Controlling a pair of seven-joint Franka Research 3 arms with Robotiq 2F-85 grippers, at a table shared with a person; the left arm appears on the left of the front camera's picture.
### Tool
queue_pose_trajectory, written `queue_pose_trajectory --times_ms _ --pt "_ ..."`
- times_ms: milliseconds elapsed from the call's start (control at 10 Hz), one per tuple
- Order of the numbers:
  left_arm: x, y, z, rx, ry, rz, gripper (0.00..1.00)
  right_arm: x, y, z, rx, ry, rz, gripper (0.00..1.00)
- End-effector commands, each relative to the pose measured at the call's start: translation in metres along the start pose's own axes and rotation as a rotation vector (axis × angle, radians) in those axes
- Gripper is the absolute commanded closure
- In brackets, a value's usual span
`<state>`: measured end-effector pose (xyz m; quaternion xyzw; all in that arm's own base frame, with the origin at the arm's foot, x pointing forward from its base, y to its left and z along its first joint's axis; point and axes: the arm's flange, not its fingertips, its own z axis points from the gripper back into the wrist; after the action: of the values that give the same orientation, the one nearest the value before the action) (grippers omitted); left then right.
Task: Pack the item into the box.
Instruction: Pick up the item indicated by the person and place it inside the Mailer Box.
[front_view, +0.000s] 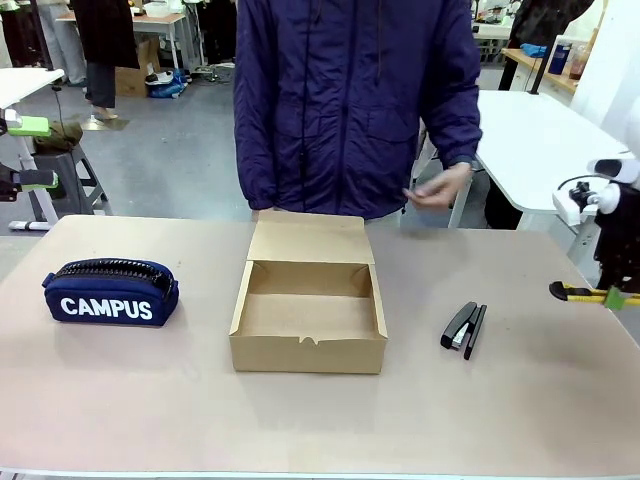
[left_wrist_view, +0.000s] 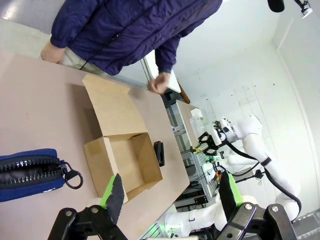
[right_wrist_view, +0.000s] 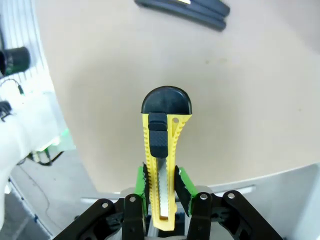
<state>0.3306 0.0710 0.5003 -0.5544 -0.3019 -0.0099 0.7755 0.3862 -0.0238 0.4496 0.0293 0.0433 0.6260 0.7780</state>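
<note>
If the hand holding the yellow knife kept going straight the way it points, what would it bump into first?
Probably bare table. The right gripper is shut on the utility knife, whose black end leads toward open tabletop, short of the stapler. Depth is hard to judge.

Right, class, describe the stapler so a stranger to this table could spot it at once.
Find the open cardboard box in the middle of the table. Just right of it, lying flat, is the stapler. It is slim and black, unlike the yellow knife held farther right.

Grey floor (front_view: 170, 140) stretches behind, with a white table (front_view: 540, 140) at right.
</note>
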Motion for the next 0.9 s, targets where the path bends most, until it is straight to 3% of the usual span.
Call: queue_pose_trajectory --times_ms 0,100,200,500,600,800 --pt "0.0 0.0 -0.003 -0.022 -0.013 -0.016 0.0 0.004 0.012 0.006 -0.103 -0.039 -0.068 1.0" --pt "0.0 0.0 -0.003 -0.022 -0.013 -0.016 0.0 0.011 -0.003 -0.005 -0.077 -0.032 -0.14 1.0" --pt "0.0 0.0 -0.003 -0.022 -0.013 -0.016 0.0 0.003 0.01 0.013 -0.039 -0.014 -0.009 1.0" --pt "0.0 0.0 -0.003 -0.022 -0.013 -0.016 0.0 0.003 0.01 0.013 -0.039 -0.014 -0.009 1.0" --pt "0.0 0.0 -0.003 -0.022 -0.013 -0.016 0.0 0.005 0.011 0.013 -0.047 -0.027 -0.036 0.7" --pt "0.0 0.0 -0.003 -0.022 -0.013 -0.016 0.0 0.064 0.029 0.043 -0.168 -0.01 0.005 0.7"
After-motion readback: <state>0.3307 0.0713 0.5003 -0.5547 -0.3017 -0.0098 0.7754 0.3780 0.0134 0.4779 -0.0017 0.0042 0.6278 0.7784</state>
